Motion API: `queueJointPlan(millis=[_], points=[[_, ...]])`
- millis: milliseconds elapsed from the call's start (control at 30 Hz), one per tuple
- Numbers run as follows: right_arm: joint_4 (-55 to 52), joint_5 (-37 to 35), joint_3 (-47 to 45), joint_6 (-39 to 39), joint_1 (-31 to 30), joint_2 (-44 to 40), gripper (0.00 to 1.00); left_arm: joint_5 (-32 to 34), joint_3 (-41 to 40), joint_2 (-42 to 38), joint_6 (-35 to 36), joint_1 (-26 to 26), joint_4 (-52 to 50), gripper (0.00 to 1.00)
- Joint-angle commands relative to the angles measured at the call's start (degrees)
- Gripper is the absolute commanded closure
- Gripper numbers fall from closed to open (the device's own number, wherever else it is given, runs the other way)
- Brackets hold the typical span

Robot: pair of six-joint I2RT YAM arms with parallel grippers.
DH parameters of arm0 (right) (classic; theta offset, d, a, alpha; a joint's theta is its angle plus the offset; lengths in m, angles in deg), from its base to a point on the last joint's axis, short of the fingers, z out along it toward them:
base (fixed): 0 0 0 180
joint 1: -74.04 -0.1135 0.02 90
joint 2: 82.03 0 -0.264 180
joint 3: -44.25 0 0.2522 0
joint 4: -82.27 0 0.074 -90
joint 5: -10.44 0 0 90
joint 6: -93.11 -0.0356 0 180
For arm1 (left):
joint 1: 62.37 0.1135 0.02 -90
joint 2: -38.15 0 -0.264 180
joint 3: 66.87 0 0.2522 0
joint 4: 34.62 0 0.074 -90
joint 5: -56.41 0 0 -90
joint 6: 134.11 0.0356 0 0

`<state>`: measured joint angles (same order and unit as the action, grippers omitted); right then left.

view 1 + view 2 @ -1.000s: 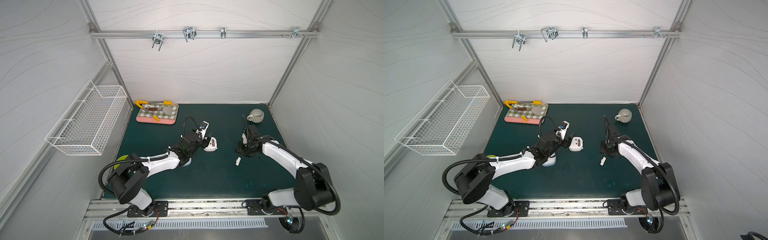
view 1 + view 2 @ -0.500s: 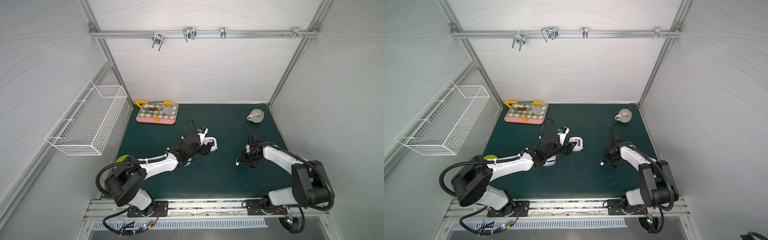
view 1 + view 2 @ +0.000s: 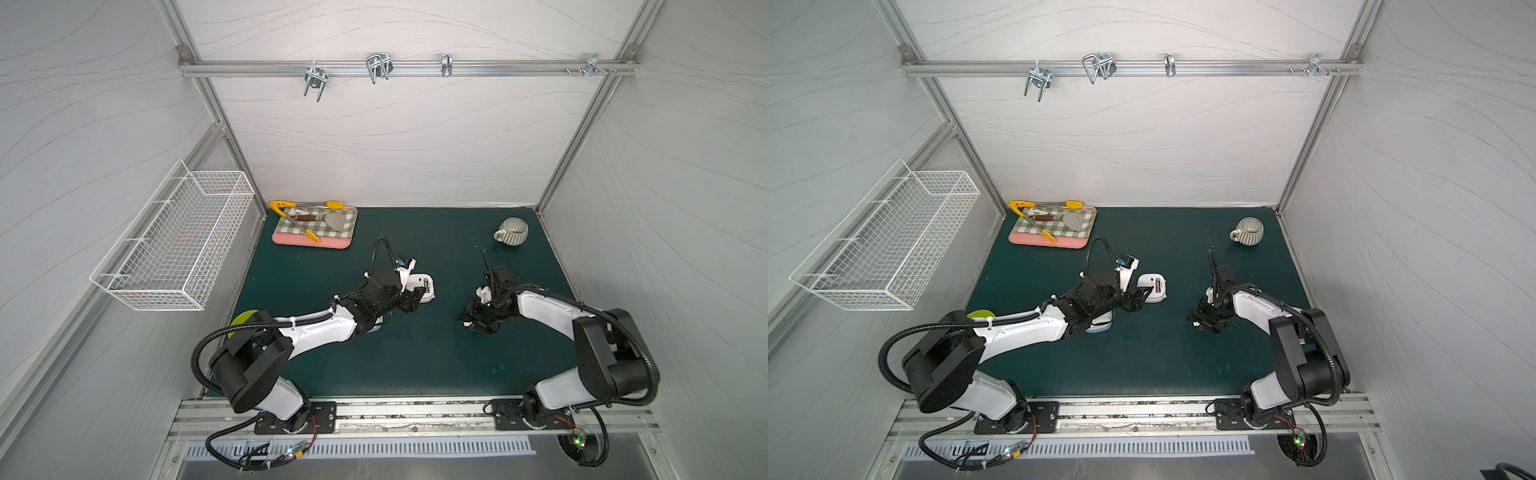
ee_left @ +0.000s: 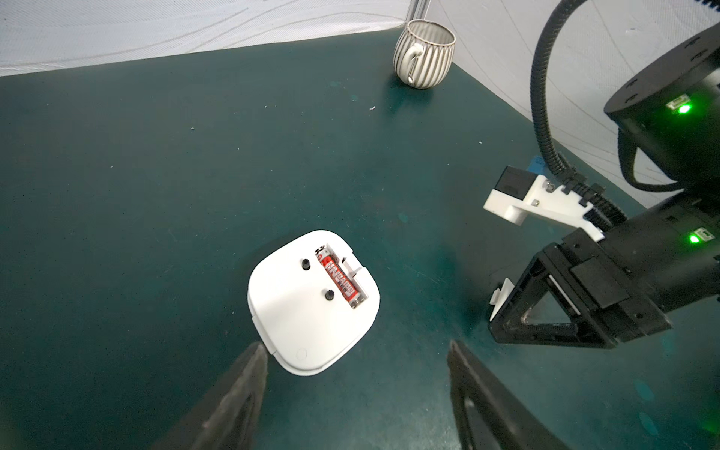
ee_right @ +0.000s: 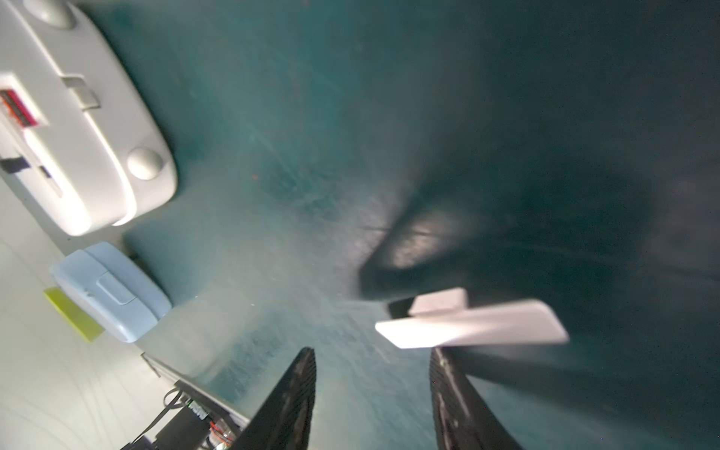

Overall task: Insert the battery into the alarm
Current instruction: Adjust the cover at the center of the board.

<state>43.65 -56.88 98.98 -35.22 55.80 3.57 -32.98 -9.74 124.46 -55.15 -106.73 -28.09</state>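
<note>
The white alarm lies back-up on the green mat, in both top views. A red battery sits in its uncovered compartment. My left gripper is open just short of the alarm, one fingertip beside the alarm's edge, holding nothing. My right gripper is low over the mat to the alarm's right, open and empty. A small white cover piece lies on the mat just past one right fingertip.
A striped mug stands at the back right. A pink tray with a checked cloth and utensils is at the back left. A pale blue device and a yellow-green disc lie under my left arm. A wire basket hangs on the left wall.
My right gripper has dropped toward the front, down to the white cover piece, and its jaws have spread. My left gripper has shifted slightly by the alarm and opened a little wider.
</note>
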Motion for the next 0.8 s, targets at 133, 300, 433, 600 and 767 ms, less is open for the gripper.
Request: queueJointPlan(millis=[133,300,433,600,767], points=[[2.82,0.05,5.32,-0.56,-0.57,5.75,0.5,0.46,2.79,0.58,0.3,0.17,0.98,0.25],[3.08,-0.53,8.97,1.72,-0.4,7.56,0.5,0.4,2.86,1.04,0.42,0.23,0.98,0.25],[6.0,1.93,7.19,6.16,-0.57,2.49,0.5,-0.24,2.91,1.43,0.59,0.33,0.81,0.25],[0.99,-9.08,4.87,13.19,0.09,-8.03,0.5,-5.36,4.41,2.47,-6.59,2.5,-3.35,0.23],[-2.94,-9.82,3.25,14.23,6.49,-7.27,0.5,-10.54,2.79,3.09,-13.46,6.24,-0.64,0.21]])
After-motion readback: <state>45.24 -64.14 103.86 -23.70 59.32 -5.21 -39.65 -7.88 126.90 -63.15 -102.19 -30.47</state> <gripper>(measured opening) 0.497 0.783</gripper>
